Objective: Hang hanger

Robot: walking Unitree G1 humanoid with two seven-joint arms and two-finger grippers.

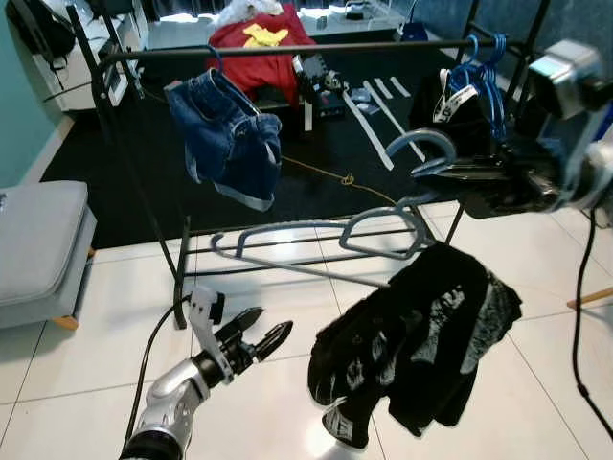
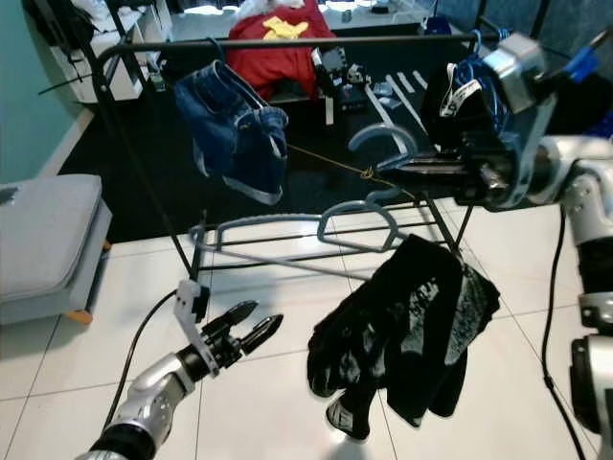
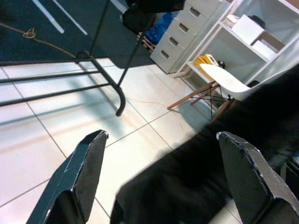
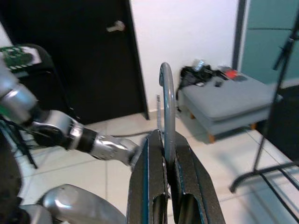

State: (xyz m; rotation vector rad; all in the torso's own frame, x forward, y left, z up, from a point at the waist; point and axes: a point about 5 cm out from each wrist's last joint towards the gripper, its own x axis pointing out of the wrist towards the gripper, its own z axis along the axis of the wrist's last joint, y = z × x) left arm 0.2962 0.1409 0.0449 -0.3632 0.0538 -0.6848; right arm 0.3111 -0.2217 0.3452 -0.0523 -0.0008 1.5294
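Right pincer [image 4: 164,154] grips hanger [image 1: 383,225]; neck hidden.

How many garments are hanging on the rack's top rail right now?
2: the denim shorts toward the rail's left end and a dark garment on blue hangers at its right end. Others could hide behind the right claw.

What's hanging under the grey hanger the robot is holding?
A black garment with grey print droops from the grey hanger, which the right gripper clamps by the hook. White floor tiles lie below; the cloth covers the hanger's right end.
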